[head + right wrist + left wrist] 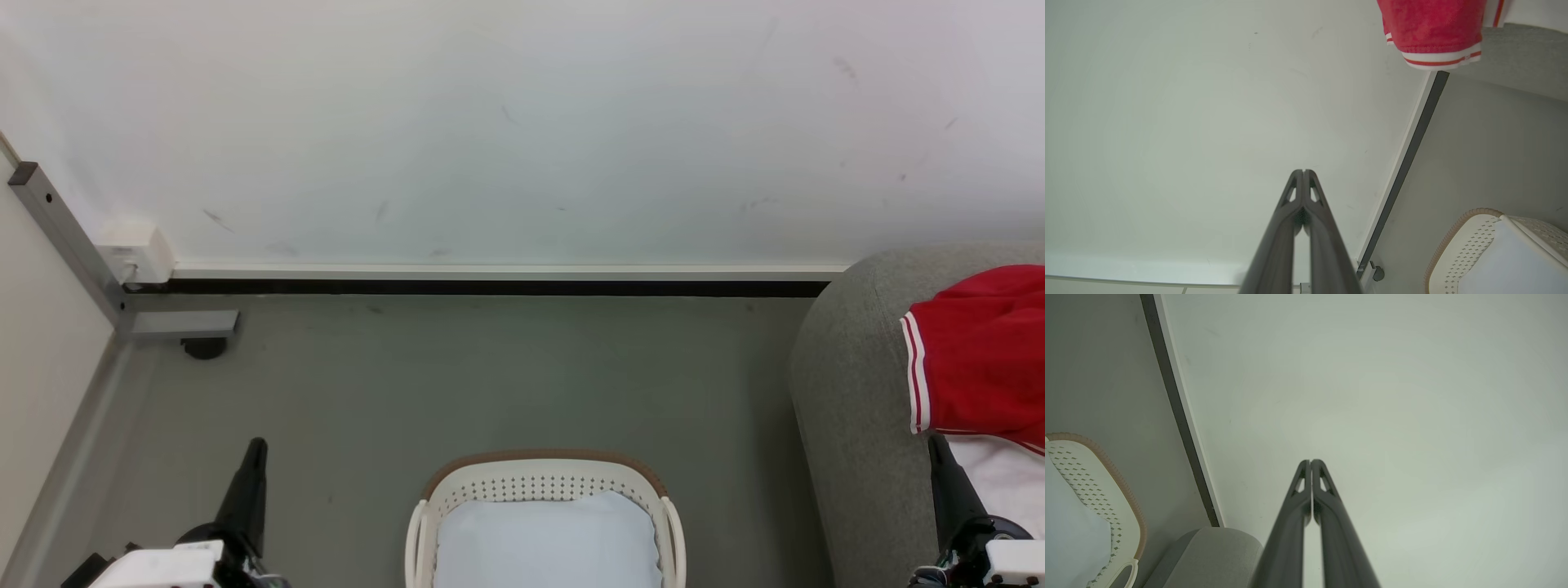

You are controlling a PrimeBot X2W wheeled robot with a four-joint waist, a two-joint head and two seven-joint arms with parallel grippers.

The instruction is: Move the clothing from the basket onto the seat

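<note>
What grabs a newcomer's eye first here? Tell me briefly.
The bright red clothing lying on the grey seat at the right stands out most. Next comes the cream basket at bottom centre, holding a pale cushion. The left gripper and right gripper, at the lower corners, are shut and hold nothing.

The red clothing (980, 359), with thin white stripes at its hem, lies crumpled on the grey woven seat (849, 392). The cream basket (539, 487) with brown rim stands upright near the seat, at its left.
</note>
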